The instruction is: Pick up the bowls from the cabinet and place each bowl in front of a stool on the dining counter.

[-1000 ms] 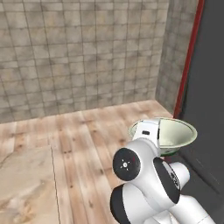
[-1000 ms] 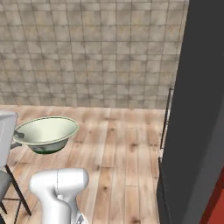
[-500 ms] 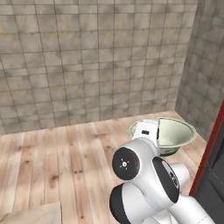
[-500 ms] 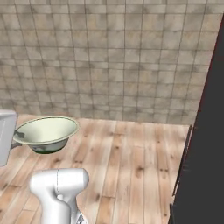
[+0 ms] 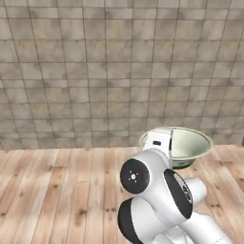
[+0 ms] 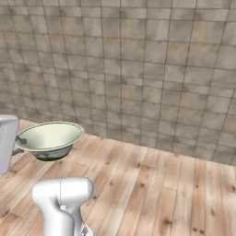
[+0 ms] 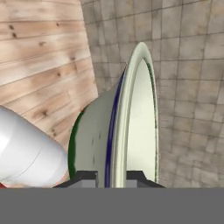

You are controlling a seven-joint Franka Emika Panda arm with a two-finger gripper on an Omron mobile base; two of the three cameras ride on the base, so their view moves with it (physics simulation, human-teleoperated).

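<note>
We see the gripper (image 7: 111,176) clamped on the rim of the cream bowl (image 5: 189,143), carrying it above the wooden floor (image 6: 152,184) near the tiled wall (image 5: 109,71).

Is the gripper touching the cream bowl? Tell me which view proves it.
Touching. In the hand view, the gripper has one fingertip on each side of the cream bowl rim, shut on it with no gap.

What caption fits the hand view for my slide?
Tool shut on the rim of the cream bowl, carried above a wood floor near a tiled wall.

Glossy ceramic bowl (image 5: 190,144); matt wood floor (image 5: 62,190)
</note>
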